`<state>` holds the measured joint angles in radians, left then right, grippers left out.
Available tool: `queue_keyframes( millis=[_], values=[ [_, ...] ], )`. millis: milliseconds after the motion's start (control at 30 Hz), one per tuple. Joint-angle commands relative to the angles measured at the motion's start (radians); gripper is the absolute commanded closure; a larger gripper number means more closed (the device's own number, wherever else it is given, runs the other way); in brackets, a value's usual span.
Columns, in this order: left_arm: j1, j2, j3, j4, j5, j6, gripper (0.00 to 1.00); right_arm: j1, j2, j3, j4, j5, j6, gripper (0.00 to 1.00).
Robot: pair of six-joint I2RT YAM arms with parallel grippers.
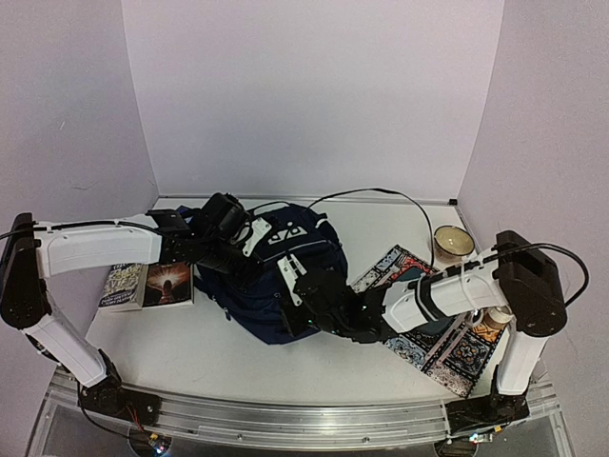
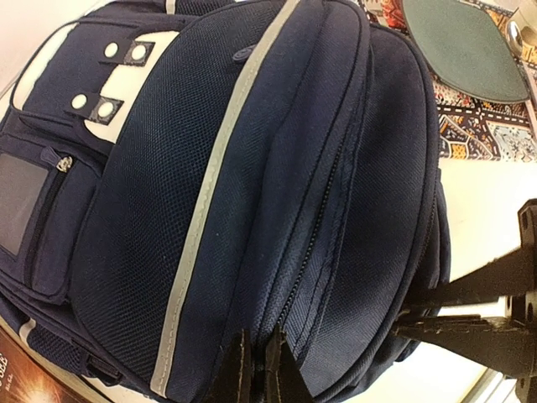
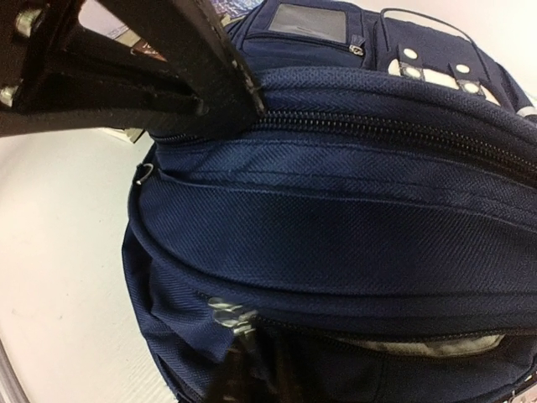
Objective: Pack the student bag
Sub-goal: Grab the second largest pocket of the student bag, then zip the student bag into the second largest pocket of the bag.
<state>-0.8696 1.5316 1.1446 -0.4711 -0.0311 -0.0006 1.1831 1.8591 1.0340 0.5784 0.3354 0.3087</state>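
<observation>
Nearest us, the two arms rise from the front edge of the counter (image 1: pixel 219 357) and bend inward toward the student bag (image 1: pixel 259 309). The bag lies in the middle of the counter, and its navy bulk fills both wrist views.

The right fingers (image 3: pixel 231 348) meet the bag on its near right side. We see them clenched on a metal zipper pull (image 3: pixel 225 313). Beside the pull the zipper gapes a little, and a strip of pale lining (image 3: pixel 419 346) shows inside.

A little farther back, the left fingers (image 2: pixel 256 357) come in from the bag's left. They are drawn together, pinching the dark fabric beside a closed zipper line. From the right wrist we see their tip touching the bag just above that line.

Beyond them the bag's front shows a white stripe, white patches with snaps, and a small grey-blue panel (image 2: pixel 18 201).

Left of the bag, just beside it under the left arm, lie two books (image 1: pixel 145 284). On the right a patterned mat (image 1: pixel 447 357) runs under the right arm, its edge close to the bag. It carries a teal plate (image 2: pixel 466 46) with a spoon (image 2: pixel 515 38) alongside.

Farther back on the right stands a round tan container (image 1: pixel 454 241). The right arm's black cable (image 1: pixel 381 193) loops above the counter.
</observation>
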Motion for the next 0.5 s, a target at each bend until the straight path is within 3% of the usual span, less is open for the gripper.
queue_keyframes(
  millis=[0,167,467],
  values=[
    [-0.002,-0.102,0.031,0.092,-0.002,-0.002,1.00,-0.001,-0.061,-0.020,-0.012,0.067,-0.029,1.00],
    [0.000,-0.142,-0.019,0.073,-0.026,0.063,1.00,-0.044,-0.145,-0.050,-0.133,0.036,-0.098,1.00],
    [0.003,-0.120,-0.081,0.009,-0.102,0.100,1.00,-0.209,-0.253,-0.041,-0.367,-0.292,-0.161,1.00]
  ],
)
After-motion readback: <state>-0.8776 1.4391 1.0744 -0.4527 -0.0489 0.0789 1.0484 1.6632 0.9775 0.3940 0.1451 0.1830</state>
